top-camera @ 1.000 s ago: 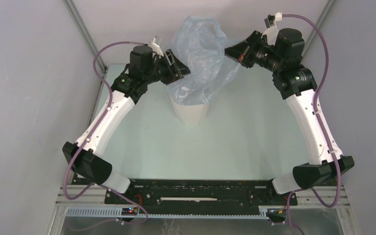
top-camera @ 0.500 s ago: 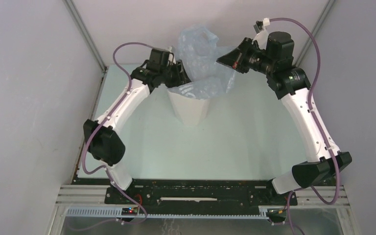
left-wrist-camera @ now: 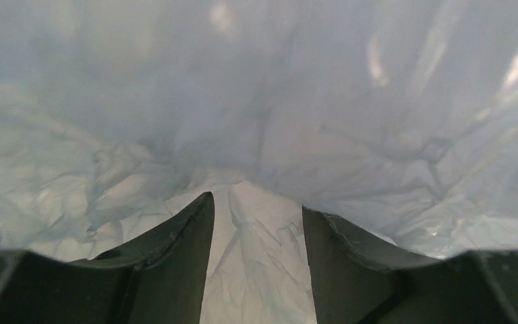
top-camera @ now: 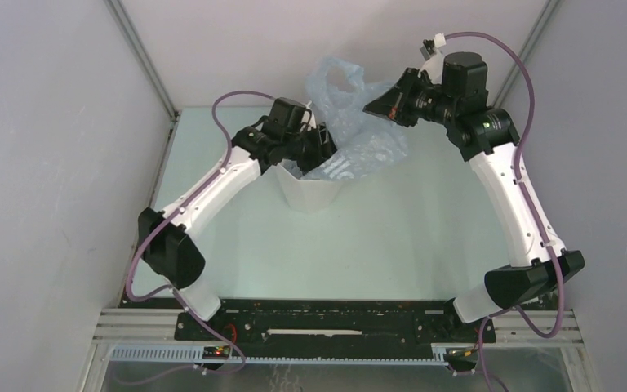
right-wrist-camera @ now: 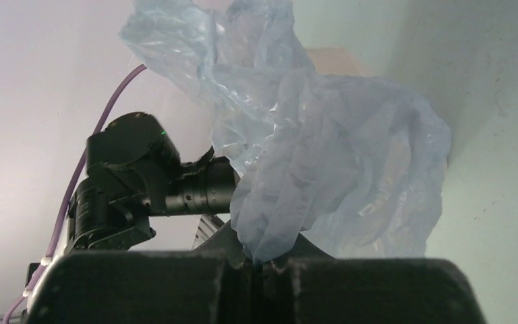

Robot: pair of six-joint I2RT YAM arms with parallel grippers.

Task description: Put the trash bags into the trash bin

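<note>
Trash bag [top-camera: 351,135] sits lower than half a second back, its bulk still above the trash bin [top-camera: 314,192] mouth, upper centre. Left gripper [top-camera: 323,147] has dropped to the rim, fingers apart. Right gripper [top-camera: 373,106] pinches film. Pale-green table [top-camera: 408,237]; grey walls [top-camera: 49,163].

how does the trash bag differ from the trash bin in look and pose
The trash bag is translucent pale-blue crumpled film; the trash bin is opaque white with stiff facets. The trash bag billows loosely above and past the rim; the trash bin stands upright. The trash bag spreads wider than the trash bin's mouth. Both are pale.
</note>
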